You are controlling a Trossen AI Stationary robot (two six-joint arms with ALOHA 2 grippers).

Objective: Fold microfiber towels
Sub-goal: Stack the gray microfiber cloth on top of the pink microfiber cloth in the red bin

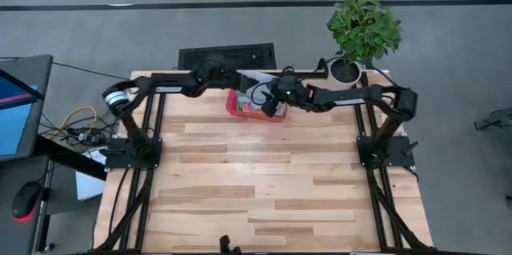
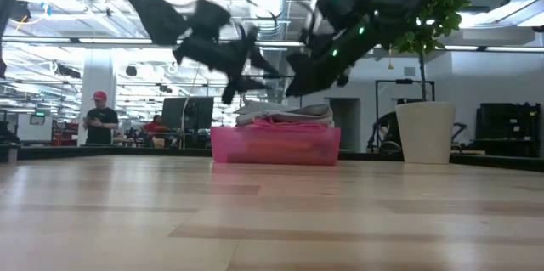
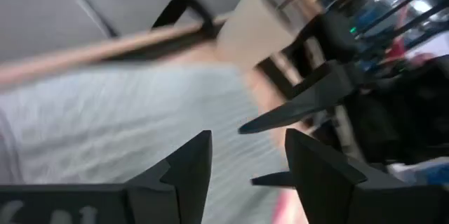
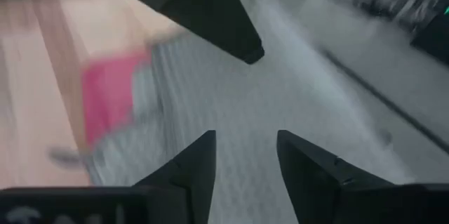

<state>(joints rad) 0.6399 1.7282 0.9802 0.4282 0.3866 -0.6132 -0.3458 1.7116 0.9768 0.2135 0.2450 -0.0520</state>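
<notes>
A red tray (image 1: 234, 108) stands at the far middle of the table and holds a stack of microfiber towels. A grey towel (image 2: 287, 110) lies on top of a pink one (image 2: 285, 122). My left gripper (image 3: 245, 171) hangs open just over the grey towel (image 3: 105, 126), coming from the table's left. My right gripper (image 4: 245, 164) is open too and hovers over the same grey towel (image 4: 280, 90) from the right. The two grippers' fingertips nearly meet above the stack (image 2: 268, 84). Nothing lies between either pair of fingers.
A potted plant (image 1: 362, 33) in a white pot (image 2: 423, 132) stands at the table's far right corner, close to the tray. A black flat object (image 1: 226, 55) sits beyond the far edge. Bare wood (image 1: 264, 183) stretches toward the near edge. A person (image 2: 100, 118) stands far off in the room.
</notes>
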